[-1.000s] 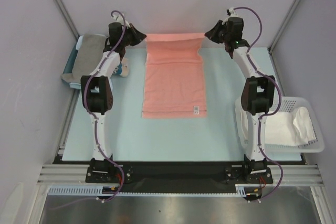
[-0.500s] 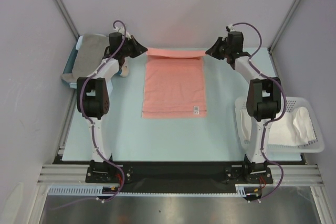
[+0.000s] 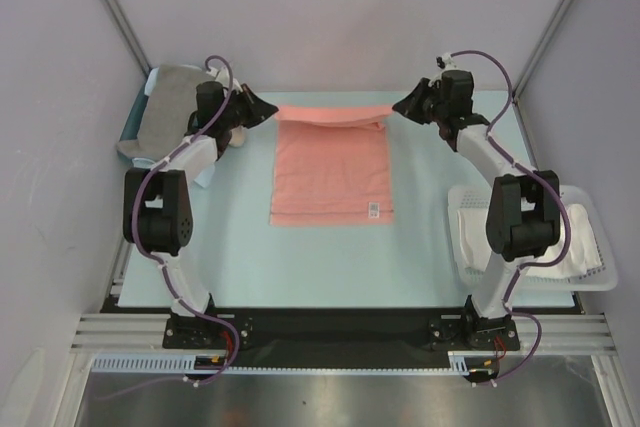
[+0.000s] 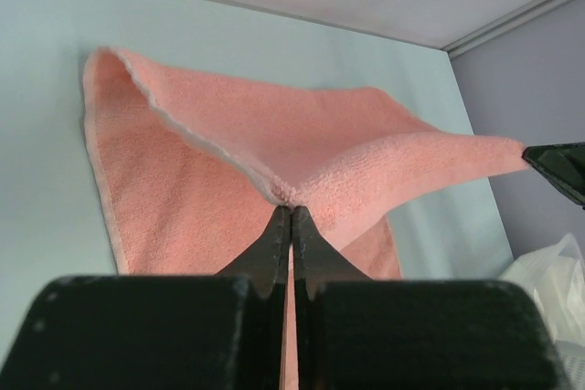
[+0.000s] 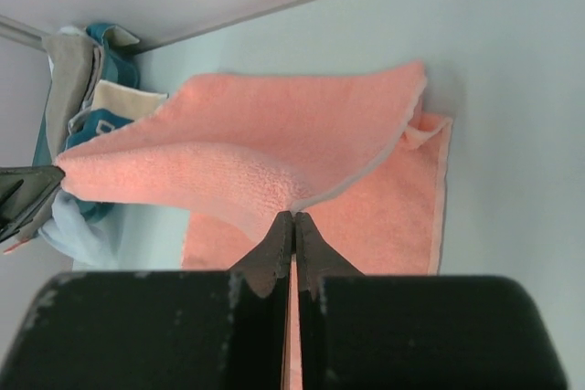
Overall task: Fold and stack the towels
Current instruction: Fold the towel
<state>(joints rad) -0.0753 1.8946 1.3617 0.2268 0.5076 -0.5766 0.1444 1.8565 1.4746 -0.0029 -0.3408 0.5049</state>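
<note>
Towel: your salmon-pink towel (image 3: 331, 172) lies flat on the table (image 3: 240, 257), far edge lifted and stretched between both grippers.
Left: your left gripper (image 4: 290, 210) pinches the far left corner, jaws pressed together.
Right: your right gripper (image 5: 293, 216) clamps the far right corner likewise.
Others: grey towel (image 3: 170, 97) far left; white towel (image 3: 575, 232) in the basket (image 3: 585, 285), right.

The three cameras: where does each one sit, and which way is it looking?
Top external: fixed above and behind, looking down at the table; left arm and right arm show.
Left wrist: rides the left wrist, looking along the left gripper at the pink towel it pinches.
Right wrist: rides the right wrist, looking along the right gripper at that towel.
Shared: both wrist views show the same lifted towel edge.
</note>
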